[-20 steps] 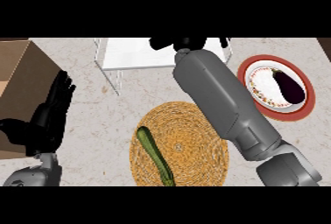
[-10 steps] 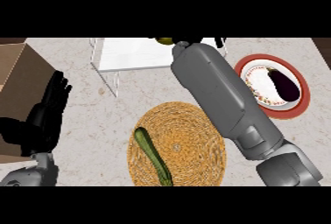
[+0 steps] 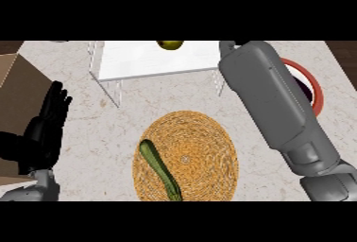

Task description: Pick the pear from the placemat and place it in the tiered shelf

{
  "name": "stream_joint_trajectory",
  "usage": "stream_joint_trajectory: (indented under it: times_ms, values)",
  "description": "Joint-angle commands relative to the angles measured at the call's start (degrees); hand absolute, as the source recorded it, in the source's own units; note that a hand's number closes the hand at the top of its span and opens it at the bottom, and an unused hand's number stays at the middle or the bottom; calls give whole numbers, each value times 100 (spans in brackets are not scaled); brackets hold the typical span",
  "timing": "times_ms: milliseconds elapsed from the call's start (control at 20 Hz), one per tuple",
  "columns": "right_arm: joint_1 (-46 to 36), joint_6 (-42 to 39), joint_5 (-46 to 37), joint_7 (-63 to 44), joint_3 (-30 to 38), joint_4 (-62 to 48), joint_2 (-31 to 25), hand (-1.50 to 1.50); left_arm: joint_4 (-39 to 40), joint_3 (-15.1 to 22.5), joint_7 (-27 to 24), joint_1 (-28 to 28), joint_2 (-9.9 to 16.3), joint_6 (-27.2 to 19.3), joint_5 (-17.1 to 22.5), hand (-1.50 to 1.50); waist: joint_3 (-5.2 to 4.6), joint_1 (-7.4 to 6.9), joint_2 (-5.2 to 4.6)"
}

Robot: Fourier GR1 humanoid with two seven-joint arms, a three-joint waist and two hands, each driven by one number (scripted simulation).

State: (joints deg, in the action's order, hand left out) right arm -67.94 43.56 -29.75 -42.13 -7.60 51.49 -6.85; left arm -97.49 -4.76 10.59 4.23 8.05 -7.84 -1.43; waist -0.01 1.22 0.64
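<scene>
The yellow-green pear (image 3: 169, 44) shows at the view's top edge, over the white top of the tiered shelf (image 3: 150, 59); only its lower part is visible. My right forearm (image 3: 272, 104) runs from the lower right up past the shelf's right corner, and its hand is cut off by the top edge. The round woven placemat (image 3: 195, 151) lies in the middle of the counter, and the pear is not on it. My left hand (image 3: 43, 130) rests open at the left edge, fingers up.
A long green vegetable (image 3: 160, 170) lies on the placemat's left part. A red-rimmed plate (image 3: 315, 92) sits at the right, mostly behind my right forearm. A brown box (image 3: 17, 82) stands at the left edge, behind my left hand.
My right arm has swung to the right, away from over the shelf, and its black hand has slipped past the top edge. The pear now shows uncovered at the shelf's far side. The left hand stays still.
</scene>
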Motion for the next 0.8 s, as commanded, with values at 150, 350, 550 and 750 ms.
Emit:
stream_joint_trajectory:
  times_ms: [150, 350, 550, 750]
  values:
    - [1239, -663, -144, -1129, 31, 2171, -908, -150, -221, -18, -174, -411, -60, 24, 29, 0, 2, 105, 44]
    - [2466, -1251, 417, -1000, 158, 3708, -1396, -150, 116, -328, -164, -100, 150, 142, 214, 0, 4, 128, 7]
    - [3015, -1715, 484, -1569, 260, 4976, -1719, -150, 113, 108, -226, -19, -188, -136, -203, 0, 0, 23, -21]
    - [3817, -1925, 934, -1306, 663, 5906, -1956, -150, -35, 8, 261, 247, -38, -78, -104, 0, 3, -32, -41]
